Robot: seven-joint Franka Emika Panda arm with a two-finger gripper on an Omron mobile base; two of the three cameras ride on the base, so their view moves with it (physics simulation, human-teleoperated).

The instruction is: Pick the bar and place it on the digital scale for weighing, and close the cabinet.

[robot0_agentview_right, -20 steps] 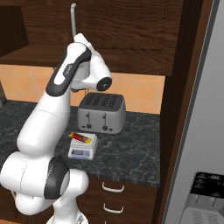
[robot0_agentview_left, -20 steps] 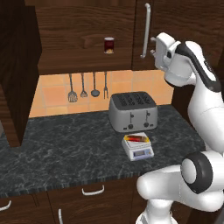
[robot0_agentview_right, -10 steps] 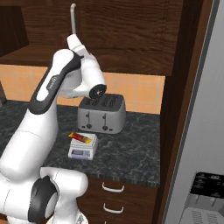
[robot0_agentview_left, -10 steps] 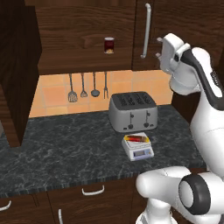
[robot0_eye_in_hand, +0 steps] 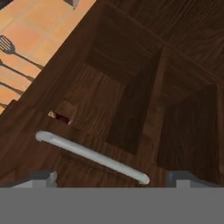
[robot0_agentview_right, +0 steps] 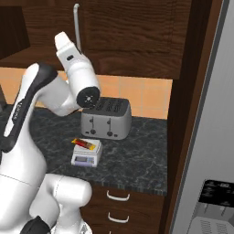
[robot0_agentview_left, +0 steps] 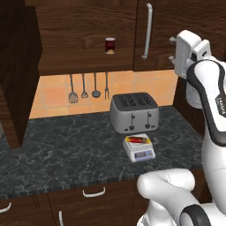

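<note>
Since the frame a second ago, I log the hand at about the same height and farther from the cabinet's right door, wrist turned more toward it; the desk items sit as before.

Left to right, left base view:
- Cabinet (robot0_agentview_left: 84,39): one, dark brown wood, left door (robot0_agentview_left: 17,66) swung open, right door shut, with one long silver handle (robot0_agentview_left: 147,31).
- Dark red jar (robot0_agentview_left: 110,45): one, on the open shelf.
- Hanging utensils (robot0_agentview_left: 84,87): four, on the orange tile wall.
- Grey toaster (robot0_agentview_left: 134,112): one, four slots, on the black speckled desk (robot0_agentview_left: 62,150).
- Digital scale (robot0_agentview_left: 139,149): one, white, bluish display facing front, just in front of the toaster.
- Bar (robot0_agentview_left: 137,140): one, yellow and red wrapper, lying flat on the scale plate.
- Gripper (robot0_agentview_left: 171,48): one, raised just right of the handle; fingers spread apart, holding nothing.

In the hand view the handle (robot0_eye_in_hand: 92,156) runs just above the two fingertips (robot0_eye_in_hand: 43,178), which stand wide.
</note>
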